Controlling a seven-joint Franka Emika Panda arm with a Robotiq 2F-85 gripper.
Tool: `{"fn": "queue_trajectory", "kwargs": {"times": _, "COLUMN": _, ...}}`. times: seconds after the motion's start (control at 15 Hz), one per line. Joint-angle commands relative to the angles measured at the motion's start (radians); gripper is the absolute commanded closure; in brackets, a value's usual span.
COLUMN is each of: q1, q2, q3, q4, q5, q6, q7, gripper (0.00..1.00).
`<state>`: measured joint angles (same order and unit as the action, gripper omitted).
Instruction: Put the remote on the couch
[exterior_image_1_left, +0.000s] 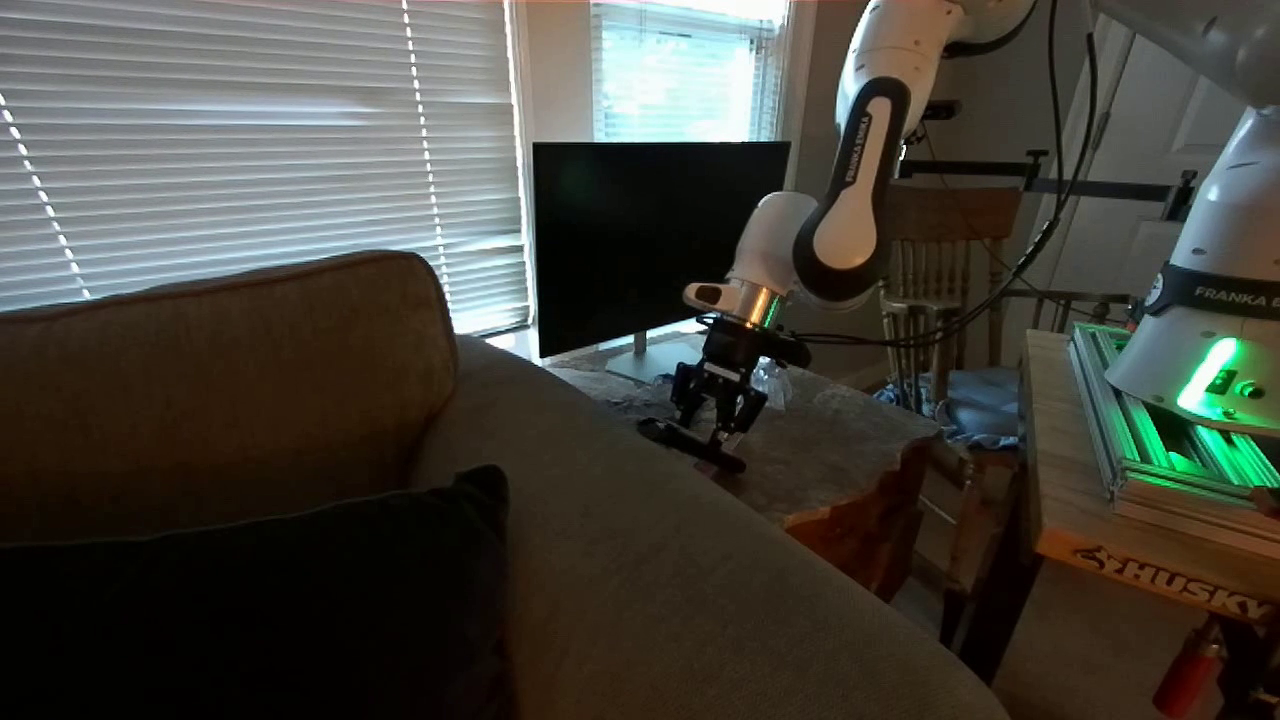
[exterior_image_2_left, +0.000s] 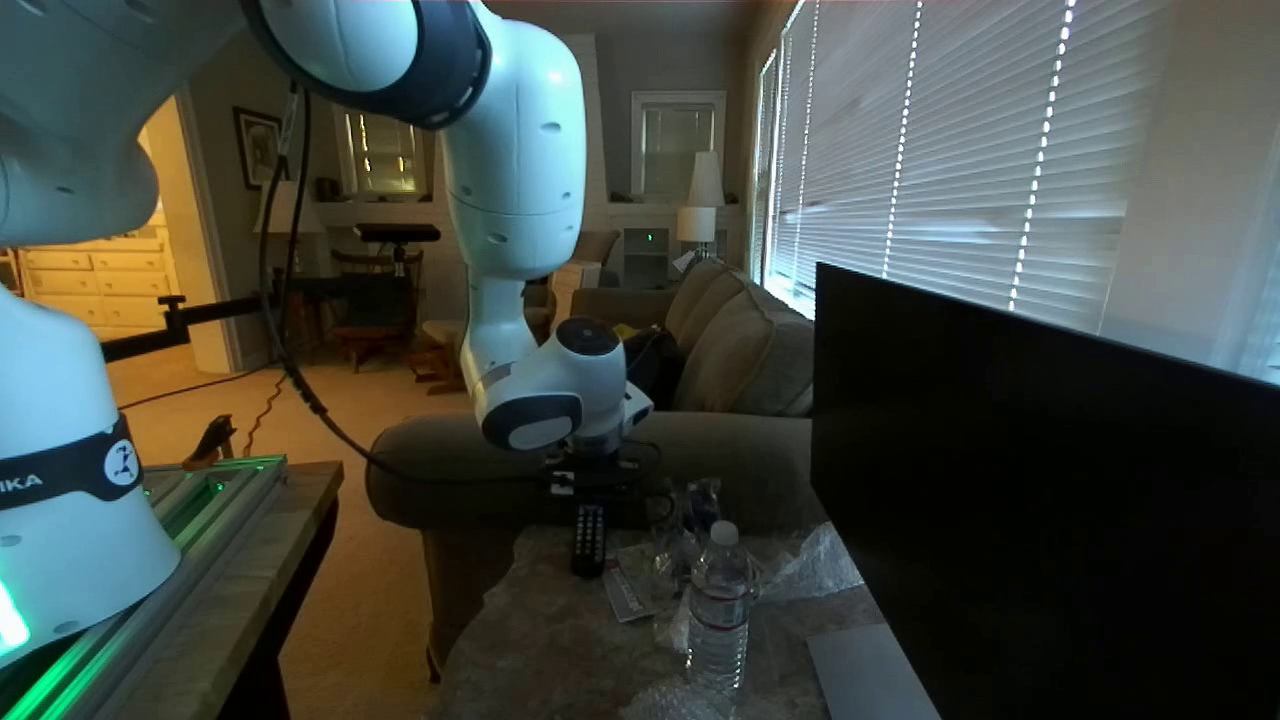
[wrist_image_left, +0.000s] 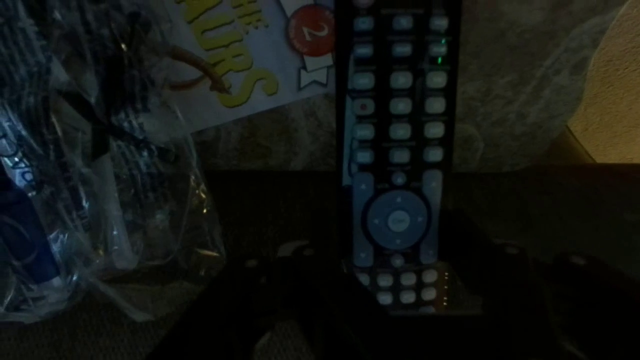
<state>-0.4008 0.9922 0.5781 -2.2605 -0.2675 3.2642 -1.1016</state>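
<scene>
The remote (exterior_image_1_left: 668, 434) is a long black bar with rows of buttons. It also shows in an exterior view (exterior_image_2_left: 588, 542) and the wrist view (wrist_image_left: 400, 120). My gripper (exterior_image_1_left: 708, 428) is closing on it, with a dark finger against each long side near one end in the wrist view. The remote is level with the table's couch-side edge; I cannot tell whether it touches the table. The beige couch (exterior_image_1_left: 620, 560) stands beside the table, its arm nearest the gripper. It also shows in an exterior view (exterior_image_2_left: 745, 450). A dark cushion (exterior_image_1_left: 270, 610) lies on it.
The table (exterior_image_1_left: 830, 435) holds a large black screen (exterior_image_1_left: 650, 240), a water bottle (exterior_image_2_left: 718, 610), clear plastic packaging (wrist_image_left: 145, 200) and a printed card (exterior_image_2_left: 627, 592). A wooden chair (exterior_image_1_left: 950, 215) stands behind. The robot's base bench (exterior_image_1_left: 1050, 430) is across a gap.
</scene>
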Motion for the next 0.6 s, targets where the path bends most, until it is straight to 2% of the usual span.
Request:
{"fn": "queue_trajectory", "kwargs": {"times": 0.0, "q1": 0.014, "q2": 0.015, "q3": -0.017, "q4": 0.015, "q5": -0.063, "q6": 0.022, "q7": 0.055, "gripper": 0.70}}
{"fn": "queue_trajectory", "kwargs": {"times": 0.53, "q1": -0.004, "q2": -0.025, "q3": 0.008, "q4": -0.013, "q5": -0.064, "q6": -0.021, "q7": 0.090, "gripper": 0.72}}
